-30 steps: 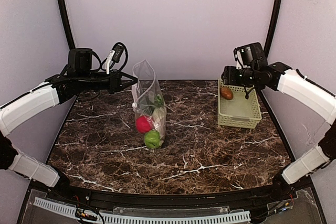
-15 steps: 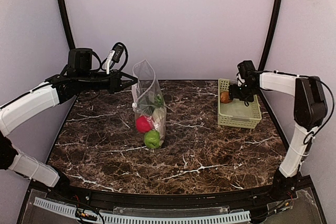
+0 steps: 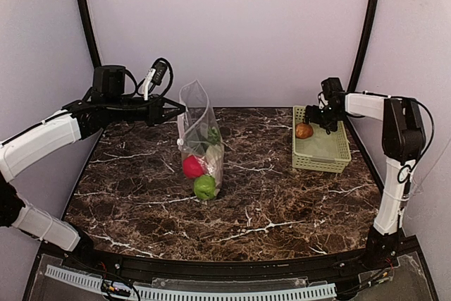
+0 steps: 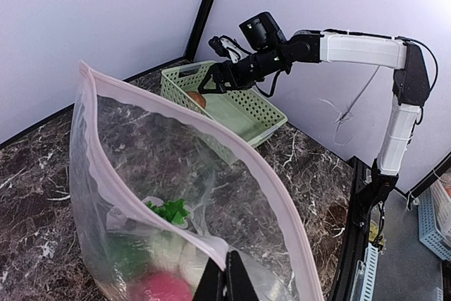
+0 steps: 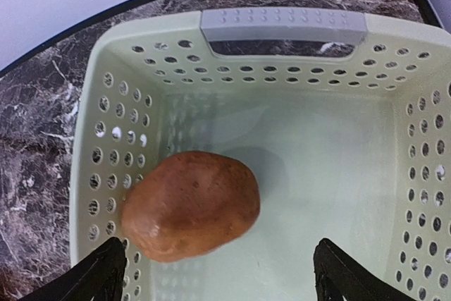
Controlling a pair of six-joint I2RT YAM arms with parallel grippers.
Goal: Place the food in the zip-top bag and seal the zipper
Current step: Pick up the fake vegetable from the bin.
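Observation:
The clear zip-top bag (image 3: 199, 142) stands upright at the table's middle with its mouth open. It holds a red apple (image 3: 192, 166), a green apple (image 3: 204, 187) and radish leaves (image 3: 212, 134). My left gripper (image 3: 176, 109) is shut on the bag's top edge by the pink zipper (image 4: 282, 202), fingertips pinched together (image 4: 227, 280). A brown piece (image 5: 190, 204) lies in the pale green basket (image 5: 282, 25). My right gripper (image 5: 222, 280) hangs open just above it, one finger on each side. In the top view the gripper (image 3: 319, 113) is over the basket's far end.
The basket (image 3: 331, 156) sits at the back right of the marble table, close to the right wall and the black frame post (image 3: 364, 26). The right arm is folded back along the right side.
The right arm has folded back toward the right wall and its gripper has come down over the basket's far end above the brown piece. The left arm and bag have not moved.

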